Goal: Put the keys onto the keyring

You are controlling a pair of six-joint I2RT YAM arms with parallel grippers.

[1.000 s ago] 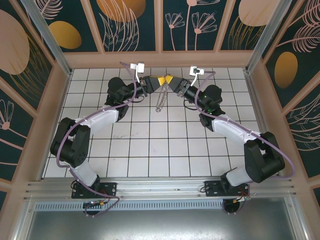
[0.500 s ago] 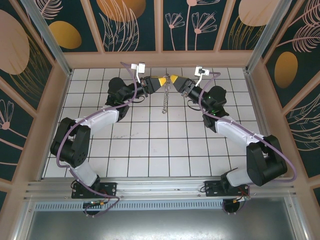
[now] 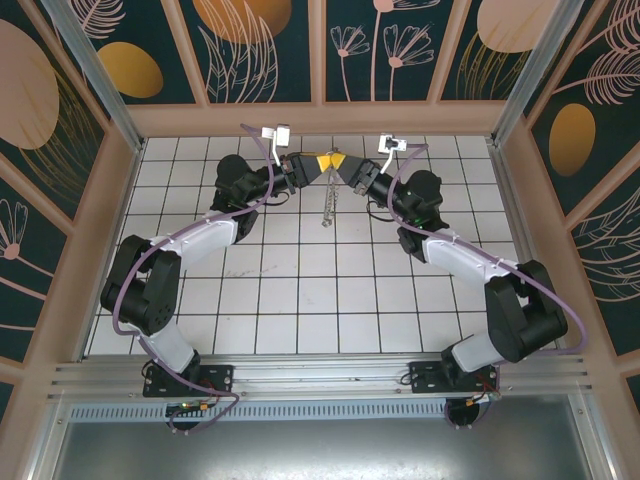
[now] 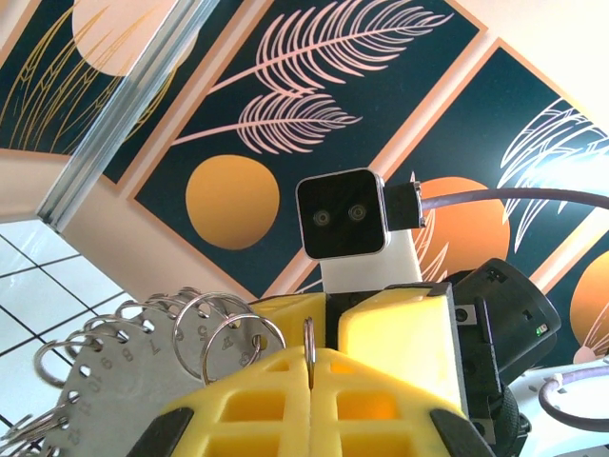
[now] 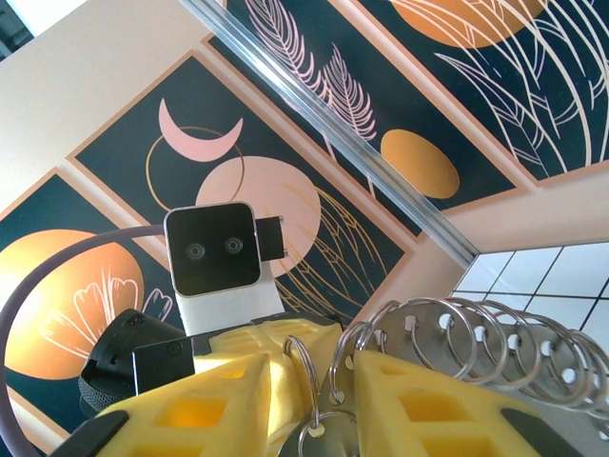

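At upper centre, both arms reached inward, tips meeting; the left gripper pinched the keyring tight, while the right gripper stood slightly parted around it, grip unclear.

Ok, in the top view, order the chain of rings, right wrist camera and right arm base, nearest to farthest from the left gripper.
1. Chain of rings, hanging right at the left gripper.
2. Right wrist camera, off to its right.
3. Right arm base, at the table's near edge.

Overhead view looking down, wrist views upward — facing each other
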